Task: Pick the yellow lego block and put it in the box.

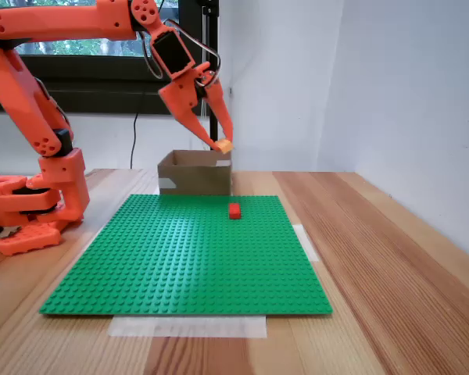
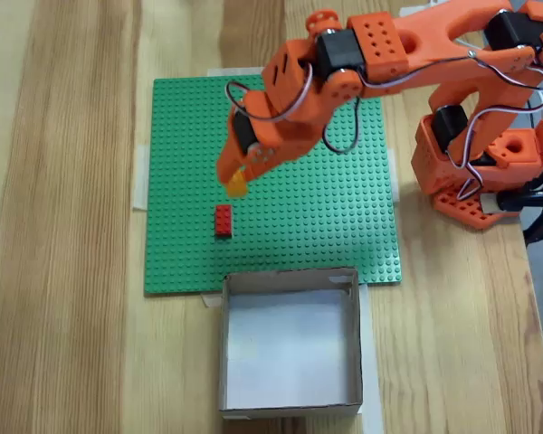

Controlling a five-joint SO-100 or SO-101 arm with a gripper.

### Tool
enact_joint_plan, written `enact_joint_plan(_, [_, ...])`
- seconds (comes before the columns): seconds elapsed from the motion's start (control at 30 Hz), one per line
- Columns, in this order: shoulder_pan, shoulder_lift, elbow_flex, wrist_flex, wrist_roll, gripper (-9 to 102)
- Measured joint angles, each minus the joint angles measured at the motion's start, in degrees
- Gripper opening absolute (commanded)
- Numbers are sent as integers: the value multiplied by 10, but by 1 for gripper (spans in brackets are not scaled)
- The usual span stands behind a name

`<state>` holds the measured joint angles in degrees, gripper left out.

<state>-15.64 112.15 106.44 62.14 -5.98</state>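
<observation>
The yellow lego block [image 1: 224, 145] [image 2: 237, 184] hangs in the air, pinched at the tips of my orange gripper [image 1: 221, 144] [image 2: 236, 181], which is shut on it. In both fixed views the block is lifted well above the green baseplate [image 1: 180, 250] [image 2: 344, 217]. The box [image 1: 194, 173] [image 2: 291, 342], brown cardboard with low walls and a pale inside, stands at the baseplate's far edge. In a fixed view from the front the block hovers just above the box's rim; from above it lies over the plate, short of the box.
A small red brick [image 1: 234, 210] [image 2: 223, 220] sits on the baseplate near the box. The arm's orange base [image 1: 31, 203] [image 2: 489, 172] stands beside the plate. A white wall [image 1: 406, 94] borders the wooden table. Tape strips hold the plate's edges.
</observation>
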Motion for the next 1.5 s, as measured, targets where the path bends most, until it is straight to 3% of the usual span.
enact_joint_plan(0.7, [-238,-12,0,-30,42,-1])
enact_joint_plan(1.5, [-309,-338,-250,90,103,-1])
